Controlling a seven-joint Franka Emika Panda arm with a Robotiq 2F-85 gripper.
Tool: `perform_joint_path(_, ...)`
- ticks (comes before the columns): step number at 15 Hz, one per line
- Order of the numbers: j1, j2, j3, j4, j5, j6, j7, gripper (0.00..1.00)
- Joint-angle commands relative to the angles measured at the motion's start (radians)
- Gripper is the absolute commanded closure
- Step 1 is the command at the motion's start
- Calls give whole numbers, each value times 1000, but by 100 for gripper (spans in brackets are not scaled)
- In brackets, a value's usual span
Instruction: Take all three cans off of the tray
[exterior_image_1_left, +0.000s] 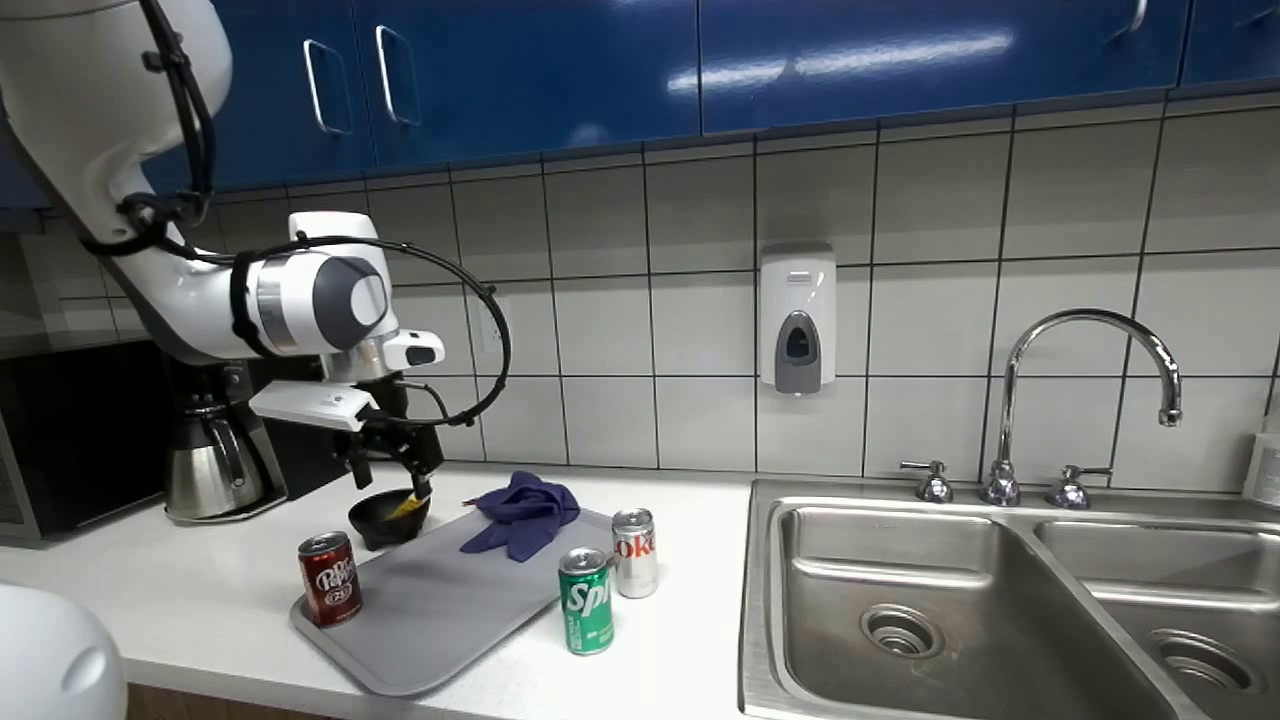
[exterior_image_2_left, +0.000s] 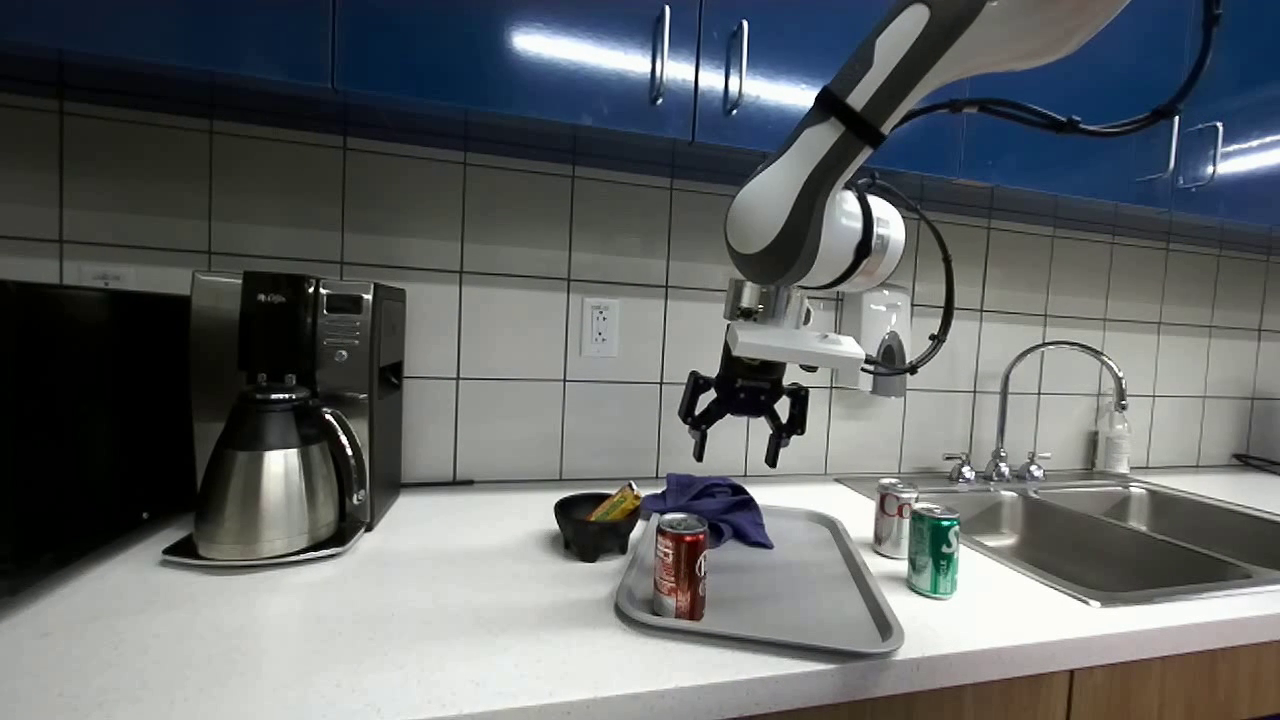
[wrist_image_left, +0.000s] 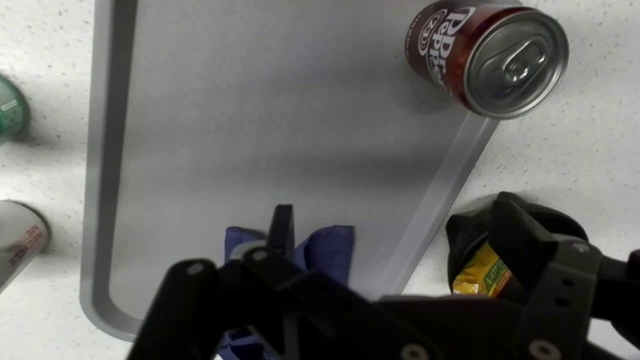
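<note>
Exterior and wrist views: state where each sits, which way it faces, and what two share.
In an exterior view: from the front of the counter, nearer the sink, facing the tiled wall; arm at upper left.
In an exterior view: likewise, but nearer the coffee maker; arm at upper right, gripper open.
Wrist view: at arm's end, looking down on the tray; fingers at the bottom.
Both exterior views share the tray and Dr Pepper can.

Below the gripper (exterior_image_1_left: 391, 482) sit bowl (exterior_image_1_left: 372, 526), and cloth (exterior_image_1_left: 525, 512) and Dr Pepper (exterior_image_1_left: 330, 580) on the tray (exterior_image_1_left: 440, 620); Coke (exterior_image_1_left: 635, 555) and Sprite (exterior_image_1_left: 586, 603) stand beside it, farther from the gripper.
</note>
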Motion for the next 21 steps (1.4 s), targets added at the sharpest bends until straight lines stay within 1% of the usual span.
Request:
perform_joint_path(1,16,-29,29,-30,27,0,-61,0)
perform_joint_path(11,52,-12,70,-45,58,4,-177,0)
perform_joint_path(21,62,41,81,-33,47,1,-246,0)
